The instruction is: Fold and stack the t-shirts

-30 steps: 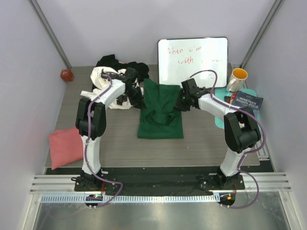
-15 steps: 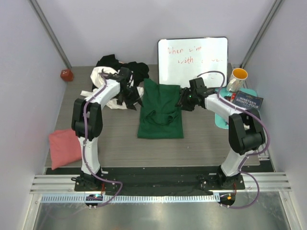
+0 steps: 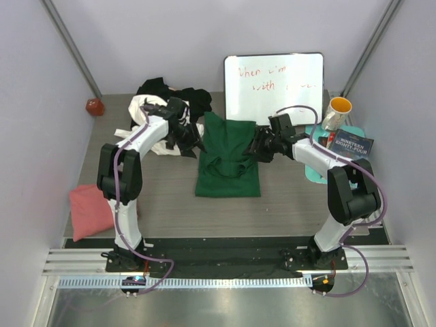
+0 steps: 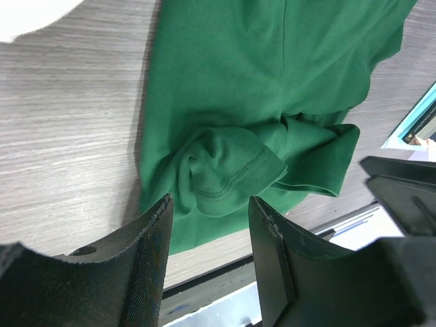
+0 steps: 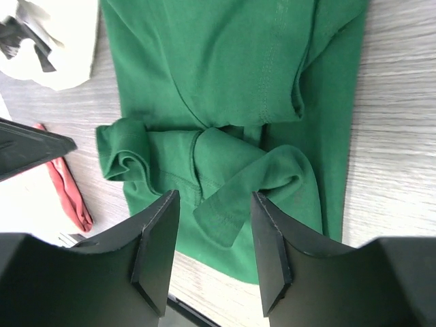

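Both arms reach inward — left pincer (image 3: 189,138) and right pincer (image 3: 259,148) parted, empty, facing each other.

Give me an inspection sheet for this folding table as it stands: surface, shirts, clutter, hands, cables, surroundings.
Surface: grey wood-grain table; no spills seen.
Job's things: dark green t-shirt lies at the centre with its sleeves bunched inward. White and black t-shirts are heaped at the far left. Salmon pink cushion lies at the near left edge.
Clutter: red ball, whiteboard, mug, book on teal mat.
Hands: left hand and right hand are both open and empty above the green shirt.
Cables: purple cables loop along both arms.
Surroundings: plain walls; nothing else seen.
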Tool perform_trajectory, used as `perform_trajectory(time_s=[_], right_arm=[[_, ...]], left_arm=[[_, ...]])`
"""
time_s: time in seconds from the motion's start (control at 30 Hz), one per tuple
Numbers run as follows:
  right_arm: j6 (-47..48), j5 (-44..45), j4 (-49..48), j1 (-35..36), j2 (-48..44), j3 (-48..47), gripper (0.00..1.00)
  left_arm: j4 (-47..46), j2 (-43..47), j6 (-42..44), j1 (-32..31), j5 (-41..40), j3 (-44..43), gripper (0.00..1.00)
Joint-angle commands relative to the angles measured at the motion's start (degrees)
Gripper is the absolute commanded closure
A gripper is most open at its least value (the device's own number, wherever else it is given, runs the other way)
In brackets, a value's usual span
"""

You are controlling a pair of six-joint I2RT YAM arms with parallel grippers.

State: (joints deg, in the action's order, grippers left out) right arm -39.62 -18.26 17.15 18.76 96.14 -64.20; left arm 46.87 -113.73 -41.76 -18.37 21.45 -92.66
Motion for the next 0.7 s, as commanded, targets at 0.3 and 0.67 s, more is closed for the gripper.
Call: perform_trajectory(time_s=[0.3,0.67], right_arm=[[-1.3,-3.4,-3.1,2.6,4.8,-1.3,0.47],[-2.2,-4.1,-4.1,2.7,5.4,-1.8,0.99]], left_arm=[[-2.2,-6.4,0.4,-1.7,2.3,-5.3,0.51],[-3.2,-8.8,0.9,-2.5,3.4,-5.3,0.98]])
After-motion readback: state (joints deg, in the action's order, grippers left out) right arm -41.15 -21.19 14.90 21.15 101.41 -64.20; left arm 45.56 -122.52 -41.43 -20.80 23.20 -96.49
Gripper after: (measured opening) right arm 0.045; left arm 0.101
